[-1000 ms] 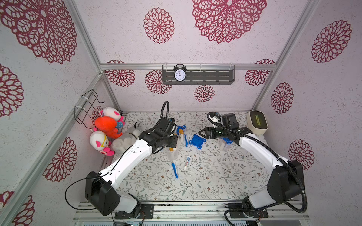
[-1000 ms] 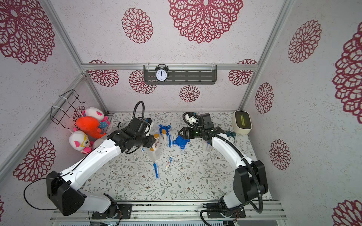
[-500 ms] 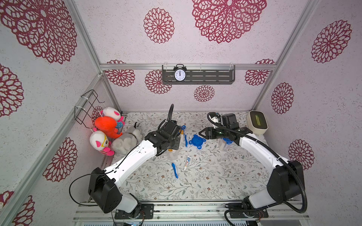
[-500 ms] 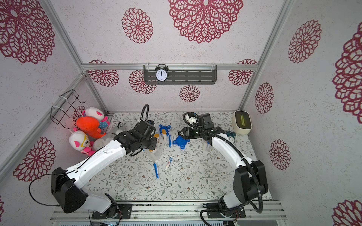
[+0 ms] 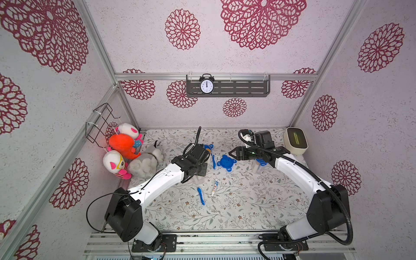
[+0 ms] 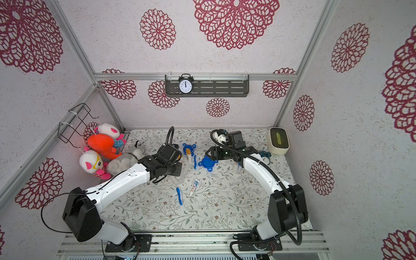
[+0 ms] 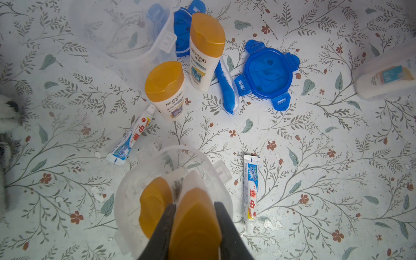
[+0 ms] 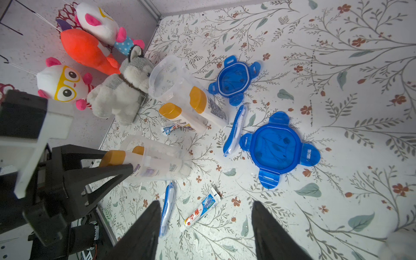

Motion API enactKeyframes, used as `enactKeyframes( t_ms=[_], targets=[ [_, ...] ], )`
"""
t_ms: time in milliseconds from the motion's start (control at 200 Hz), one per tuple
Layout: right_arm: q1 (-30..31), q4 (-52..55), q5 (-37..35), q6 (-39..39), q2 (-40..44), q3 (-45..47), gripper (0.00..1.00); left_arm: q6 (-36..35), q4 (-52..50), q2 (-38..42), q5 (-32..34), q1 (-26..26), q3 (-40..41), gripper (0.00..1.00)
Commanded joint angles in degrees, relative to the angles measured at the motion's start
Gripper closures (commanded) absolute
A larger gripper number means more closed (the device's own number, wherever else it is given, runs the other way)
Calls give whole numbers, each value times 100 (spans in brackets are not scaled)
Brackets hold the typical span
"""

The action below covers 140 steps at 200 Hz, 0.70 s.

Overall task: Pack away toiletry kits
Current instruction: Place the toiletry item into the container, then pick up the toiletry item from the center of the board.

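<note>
The left pincer [image 7: 194, 204] is closed narrowly on the orange cap of a bottle [image 7: 195, 225], which is held with its long axis pointing down into the mouth of a clear jar [image 7: 128, 186]. A second bottle [image 7: 153, 202] is lodged in the jar beside it. The jar is stood on the bench [image 7: 315, 180] directly under that pincer, so the release is judged to depend on the bottle being kept inside the rim. The right pincer [image 8: 206, 202] is spread wide and empty. A toothpaste tube [image 8: 200, 211] and a toothbrush [image 8: 167, 207] are laid flat just beside the jar, nearer the left arm. In both top views the jar is mostly covered by the left wrist, and how deep the held bottle sits cannot be told. A filled jar [image 7: 382, 85] is cut off at the frame edge
</note>
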<state>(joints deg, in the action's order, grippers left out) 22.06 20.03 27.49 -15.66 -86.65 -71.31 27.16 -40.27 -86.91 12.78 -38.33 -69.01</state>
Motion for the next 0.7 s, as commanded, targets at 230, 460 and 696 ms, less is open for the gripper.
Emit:
enactKeyframes(
  t_ms=[230,460,696],
  targets=[
    [300,-74,0,-858,-131,242,43,-61,573,562,139,-29,94,53],
    [1074,-349,293,-2162,-609,821,50,98,730,1287,287,221,594,49],
    [1460,-220,12,-3075,-1000,924,54,253,1039,2439,-124,767,1676,43]
  ],
)
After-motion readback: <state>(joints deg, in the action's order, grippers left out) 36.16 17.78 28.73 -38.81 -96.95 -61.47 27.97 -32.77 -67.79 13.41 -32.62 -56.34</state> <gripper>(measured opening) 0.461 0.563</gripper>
